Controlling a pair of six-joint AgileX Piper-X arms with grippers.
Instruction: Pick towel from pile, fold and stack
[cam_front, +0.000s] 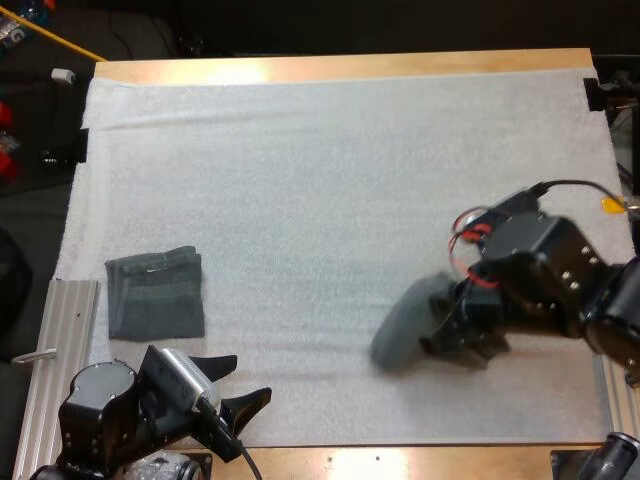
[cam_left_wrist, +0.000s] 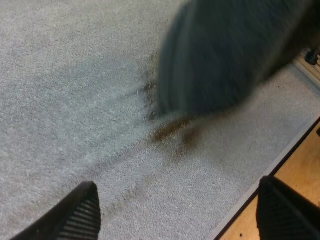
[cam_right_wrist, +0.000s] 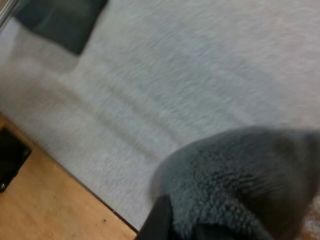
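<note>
High view has the right hand (cam_front: 465, 338) high over the near right part of the white mat (cam_front: 330, 180), its fingers clamped on the crumpled towel (cam_front: 408, 322). The towel's grey-green bulk spreads out to the left of the fingers, toward the middle of the mat and short of the mat's near edge. The folded stack (cam_front: 155, 296) lies flat near the mat's left edge, well apart from the crumpled towel, with a wide bare stretch of mat between them. The whole far half of the mat is also bare up to the strip of wooden surface (cam_front: 340, 66) along the far side. The left hand (cam_front: 238, 385) sits at the near left, just past the folded stack's near right corner, with its two black fingers spread apart and nothing between them. A metal rail (cam_front: 60, 330) runs along the surface just outside the mat's left edge, beside the folded stack. Left wrist view shows that hand's two fingertips (cam_left_wrist: 75, 215) standing wide apart above bare mat, with the mat's near edge and the wood beside one of them and the crumpled towel farther off. Right wrist view shows the towel bunched against a black finger (cam_right_wrist: 160, 220), near the mat's near edge, with the folded stack far across open mat.
</note>
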